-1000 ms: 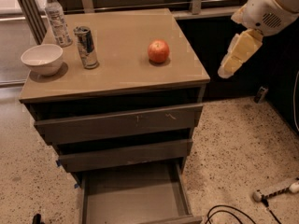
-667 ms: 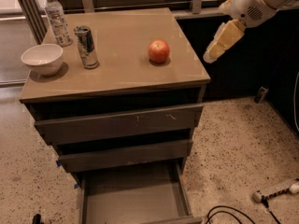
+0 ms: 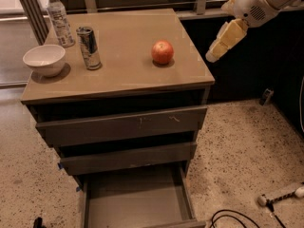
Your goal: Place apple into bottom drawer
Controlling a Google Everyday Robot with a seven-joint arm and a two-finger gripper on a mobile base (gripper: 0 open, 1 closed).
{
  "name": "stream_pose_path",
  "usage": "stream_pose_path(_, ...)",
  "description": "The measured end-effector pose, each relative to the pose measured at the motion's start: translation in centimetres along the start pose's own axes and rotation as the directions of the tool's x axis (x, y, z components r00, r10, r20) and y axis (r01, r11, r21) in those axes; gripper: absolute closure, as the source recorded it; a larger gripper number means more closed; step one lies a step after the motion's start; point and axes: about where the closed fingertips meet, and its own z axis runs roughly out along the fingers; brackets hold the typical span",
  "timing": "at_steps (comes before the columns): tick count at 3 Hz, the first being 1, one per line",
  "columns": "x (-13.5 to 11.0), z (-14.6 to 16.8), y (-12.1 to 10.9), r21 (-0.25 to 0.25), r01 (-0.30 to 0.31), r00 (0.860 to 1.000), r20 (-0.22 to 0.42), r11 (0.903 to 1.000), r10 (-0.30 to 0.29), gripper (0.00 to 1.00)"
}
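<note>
gripper [image 3: 213, 56] hangs beside cabinet top [image 3: 126, 65] with apple [image 3: 162, 52] on it, above speckled floor [image 3: 237, 141].

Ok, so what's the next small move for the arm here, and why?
Probably bring the tool in over the cabinet top and down toward the apple. The tool hangs beyond the top's right edge, apart from the apple resting there, and the bottom drawer already stands open.

Small red-orange apple [image 3: 162, 52] sits on the desk [image 3: 123, 77], upper centre of the frame. The bottom drawer [image 3: 135, 201] is pulled open at bottom centre, its flat grey floor showing. The end effector [image 3: 212, 57] hangs upper right, apart from the apple.
</note>
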Motion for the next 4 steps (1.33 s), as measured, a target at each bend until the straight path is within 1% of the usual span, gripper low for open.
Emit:
stream_pose_path(1, -0.7, 2.6, -0.8, 0.005, -0.015, 0.997, 0.07, 0.9999, 0.014, 0.0)
stream_pose_path(2, -2.6, 5.4, -1.5, -0.011, -0.016, 0.989, 0.15, 0.9998, 0.017, 0.0)
stream_pose_path(3, -4.7, 8.6, -1.8, -0.038, 0.001, 0.98, 0.2, 0.9993, 0.006, 0.0)
stream_pose_path(4, -5.2, 13.0, -2.6, -0.06, -0.002, 0.981, 0.195, 0.9982, 0.014, 0.0)
